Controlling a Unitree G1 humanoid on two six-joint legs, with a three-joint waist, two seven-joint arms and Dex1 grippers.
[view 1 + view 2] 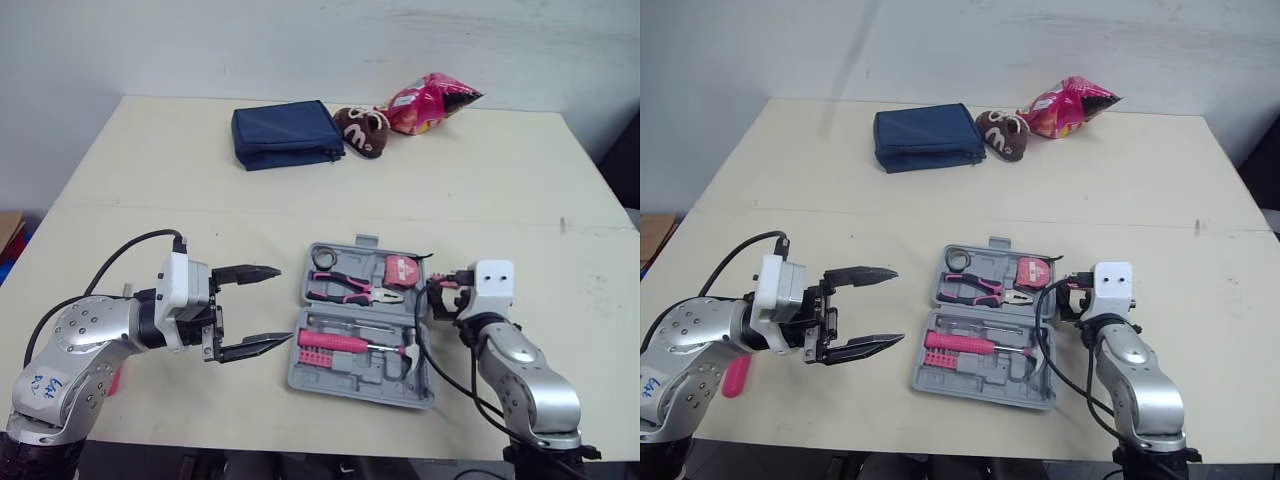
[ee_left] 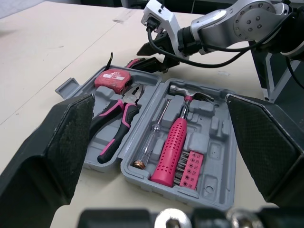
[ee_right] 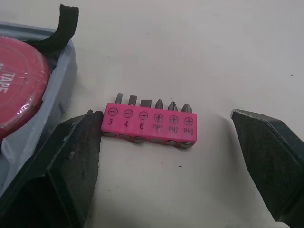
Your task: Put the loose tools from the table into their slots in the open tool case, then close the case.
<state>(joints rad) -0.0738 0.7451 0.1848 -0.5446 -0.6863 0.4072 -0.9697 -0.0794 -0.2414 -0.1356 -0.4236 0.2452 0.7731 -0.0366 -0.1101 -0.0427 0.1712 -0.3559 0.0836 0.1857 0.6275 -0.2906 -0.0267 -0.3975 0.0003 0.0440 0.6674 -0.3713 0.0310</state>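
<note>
The grey tool case [image 1: 300, 375] lies open at the table's front middle. It holds pink-handled pliers [image 1: 345, 288], a red tape measure [image 1: 400, 270], a pink-handled hammer [image 1: 345, 343], a thin screwdriver [image 2: 152, 137] and a pink bit strip [image 2: 187, 166]. A loose pink bit holder [image 3: 151, 126] lies on the table just right of the case. My right gripper [image 3: 168, 142] is open, its fingers either side of the holder; one finger [image 3: 71, 156] touches its end. Left of the case, my left gripper [image 1: 262, 310] is open and empty, pointing at it.
At the table's back lie a navy pouch [image 1: 288, 135], a brown plush shoe [image 1: 365, 128] and a pink snack bag [image 1: 430, 103]. A pink object [image 1: 735, 375] shows partly under my left arm near the front edge. Bare table [image 1: 520, 180] lies between case and bags.
</note>
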